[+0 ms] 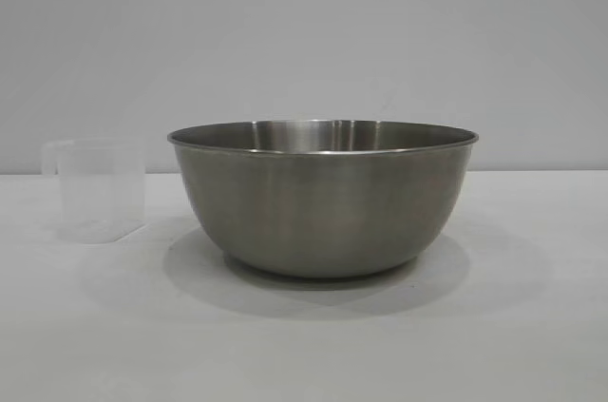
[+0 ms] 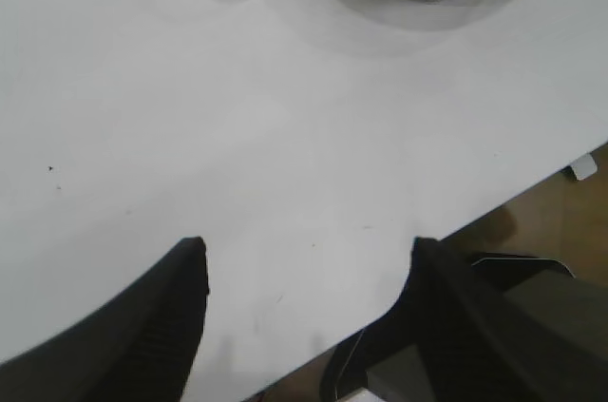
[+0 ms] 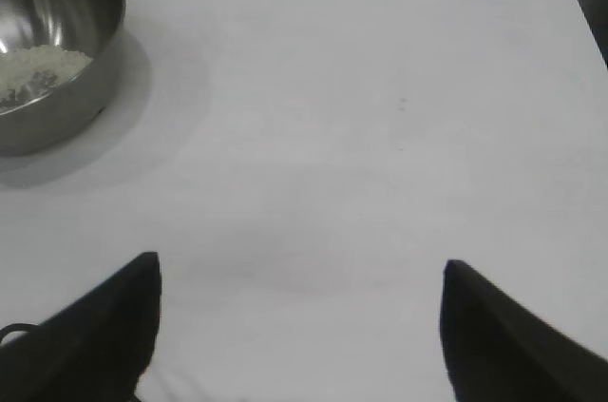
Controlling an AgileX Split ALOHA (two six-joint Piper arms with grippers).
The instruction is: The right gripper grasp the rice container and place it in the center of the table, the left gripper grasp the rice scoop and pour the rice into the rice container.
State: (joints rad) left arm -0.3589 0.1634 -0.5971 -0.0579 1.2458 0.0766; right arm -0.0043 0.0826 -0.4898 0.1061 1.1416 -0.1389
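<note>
1. Rice container (image 1: 323, 202): big steel bowl, upright on the table (image 1: 532, 326), roughly mid-table in the exterior view, rim level.
2. Rice (image 3: 33, 67): off-white grains in a low heap in the bottom of the bowl, seen from the right wrist cam; a sliver of it also shows over the rim in the left wrist cam.
3. Rice scoop (image 1: 95, 188): clear plastic cup, upright on the table just beside the bowl on the exterior view's left, handle pointing away from the bowl. Not touching the bowl. Contents: can't tell.
4. Left gripper (image 2: 309, 255): fingers spread apart, nothing between them, only bare tabletop. It sits over the table near its edge; floor and a dark base show past the edge.
5. Scoop vs left gripper: scoop is well apart, ahead of the fingertips, a faint clear shape next to the bowl. Bowl also well ahead, off to one side of the fingers' line.
6. Right gripper (image 3: 302, 269): fingers wide apart, holding nothing, over bare table.
7. Bowl vs right gripper: bowl is well apart, ahead and off to the side of the left-hand fingertip as that cam shows it. No contact.
8. Neither gripper shows in the exterior view.
</note>
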